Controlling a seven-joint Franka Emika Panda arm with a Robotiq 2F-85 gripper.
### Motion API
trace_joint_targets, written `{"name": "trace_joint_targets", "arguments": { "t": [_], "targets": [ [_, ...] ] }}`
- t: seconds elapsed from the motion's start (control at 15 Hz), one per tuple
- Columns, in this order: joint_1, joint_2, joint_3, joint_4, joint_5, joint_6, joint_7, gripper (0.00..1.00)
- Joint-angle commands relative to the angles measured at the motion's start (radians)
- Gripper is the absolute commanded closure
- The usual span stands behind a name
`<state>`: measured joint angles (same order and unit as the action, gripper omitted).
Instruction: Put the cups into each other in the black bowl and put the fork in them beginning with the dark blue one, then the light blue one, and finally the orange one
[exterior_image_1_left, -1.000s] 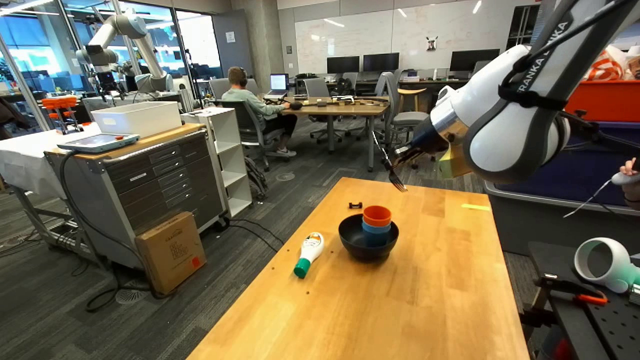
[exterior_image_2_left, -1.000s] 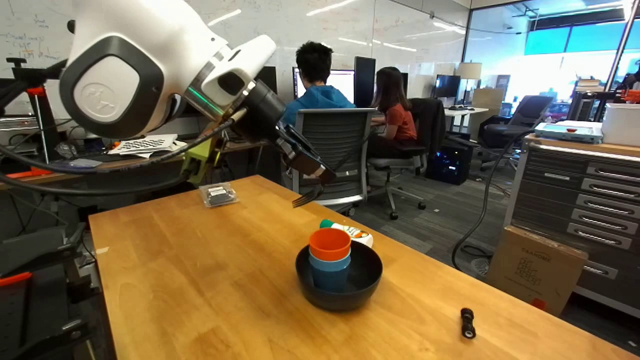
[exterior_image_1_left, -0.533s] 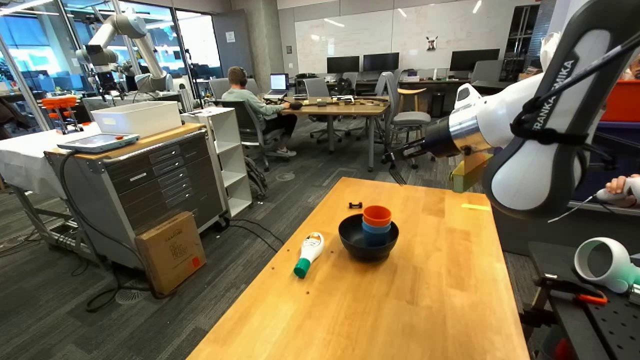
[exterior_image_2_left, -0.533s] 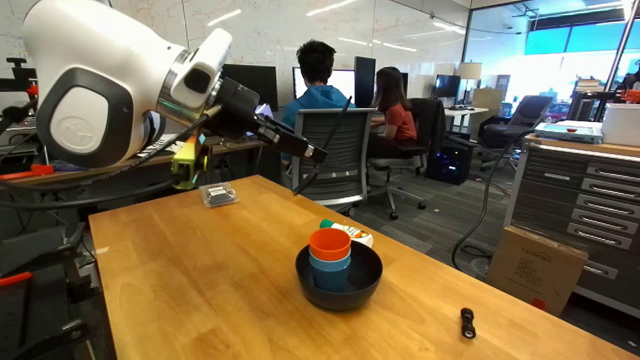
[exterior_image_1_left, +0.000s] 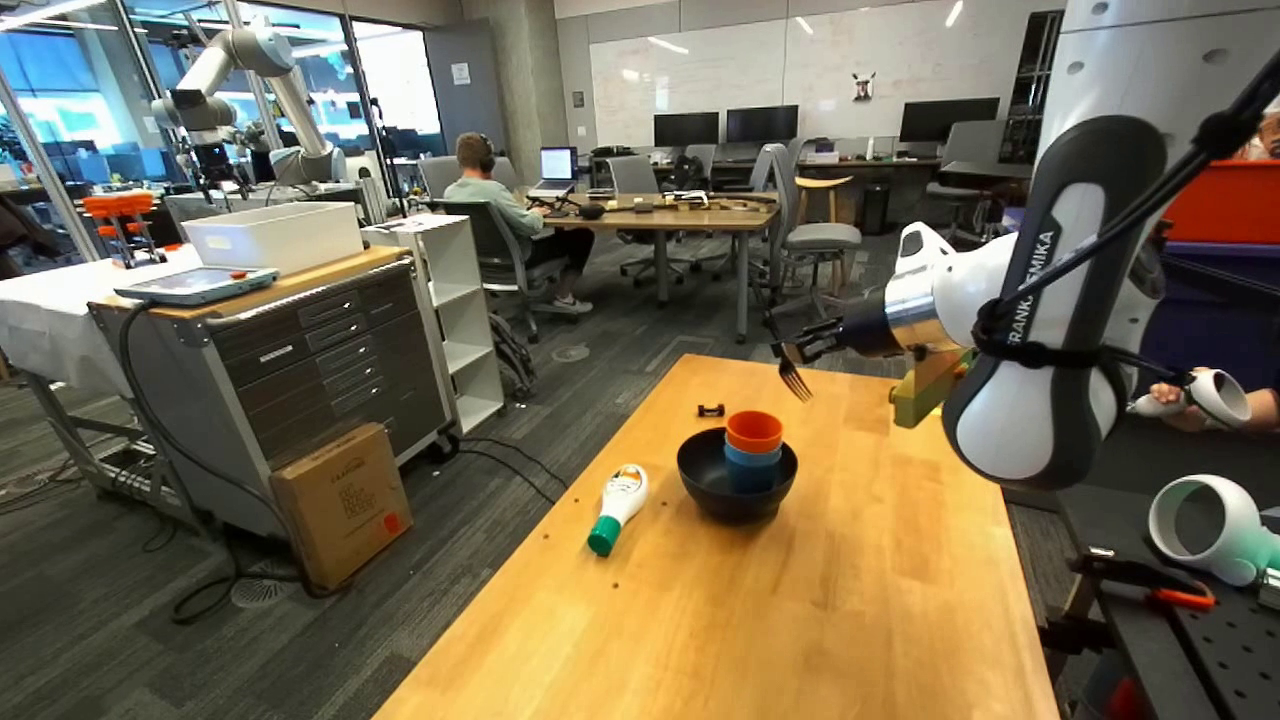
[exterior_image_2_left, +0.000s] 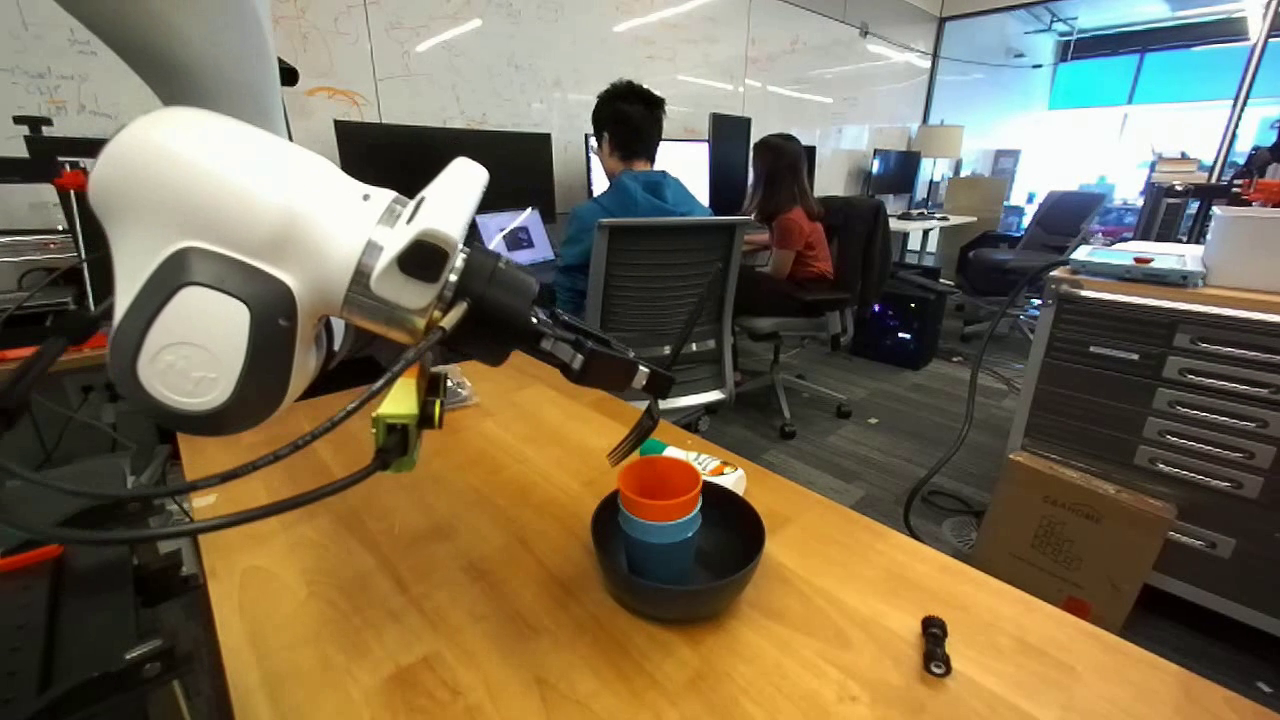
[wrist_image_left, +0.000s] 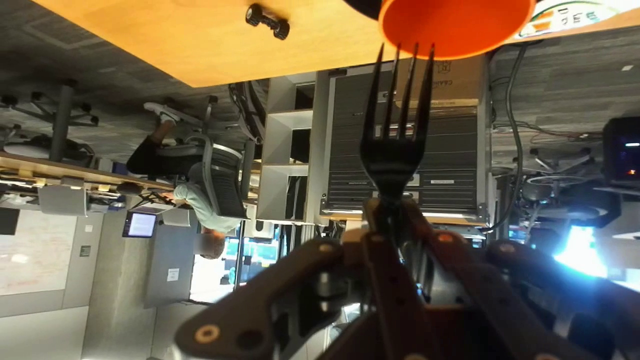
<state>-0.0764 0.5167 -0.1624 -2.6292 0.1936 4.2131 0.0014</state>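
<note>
My gripper (exterior_image_2_left: 655, 382) is shut on the dark fork (exterior_image_2_left: 637, 432), tines angled downward and handle sticking up past the fingertips. In the wrist view the fork (wrist_image_left: 392, 155) points at the mouth of the orange cup (wrist_image_left: 457, 25); in both exterior views its tines hang above the table, apart from the cups. The orange cup (exterior_image_2_left: 660, 488) tops an upright stack. Beneath it the light blue cup (exterior_image_2_left: 680, 522) shows as a band, with the dark blue cup (exterior_image_2_left: 660, 560) lowest. This stack stands inside the black bowl (exterior_image_2_left: 735, 545), toward one side of it.
A white bottle with a green cap (exterior_image_1_left: 620, 510) lies beside the bowl on the wooden table (exterior_image_1_left: 860, 560). A small black wheeled axle (exterior_image_1_left: 711, 410) rests nearby. A clear packet (exterior_image_2_left: 460, 388) is partly hidden behind the arm. A person's hand (exterior_image_1_left: 1165, 402) holds a white controller.
The gripper rose and levelled slightly, then came down with the fork, whose tines are now lower and nearer the stack. Cups, bowl and bottle have stayed put.
</note>
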Motion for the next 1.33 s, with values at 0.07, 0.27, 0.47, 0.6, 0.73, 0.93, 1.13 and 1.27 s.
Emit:
{"name": "trace_joint_targets", "arguments": {
  "t": [0.07, 0.27, 0.47, 0.6, 0.73, 0.93, 1.13, 1.27],
  "targets": [
    [-0.036, 0.116, 0.015, 0.143, -0.006, 0.034, 0.03, 0.96],
    [-0.038, 0.166, 0.022, 0.201, 0.0, 0.025, 0.042, 0.96],
    [-0.034, 0.198, 0.033, 0.24, 0.005, 0.014, 0.054, 0.96],
    [-0.033, 0.215, 0.043, 0.257, 0.001, 0.011, 0.065, 0.97],
    [-0.031, 0.231, 0.05, 0.273, 0.0, 0.013, 0.07, 0.96],
    [-0.031, 0.244, 0.059, 0.29, -0.001, 0.012, 0.075, 0.97],
    [-0.03, 0.255, 0.059, 0.301, -0.001, 0.011, 0.072, 0.64],
    [-0.031, 0.259, 0.059, 0.304, -0.003, 0.007, 0.071, 0.56]
  ]
}}
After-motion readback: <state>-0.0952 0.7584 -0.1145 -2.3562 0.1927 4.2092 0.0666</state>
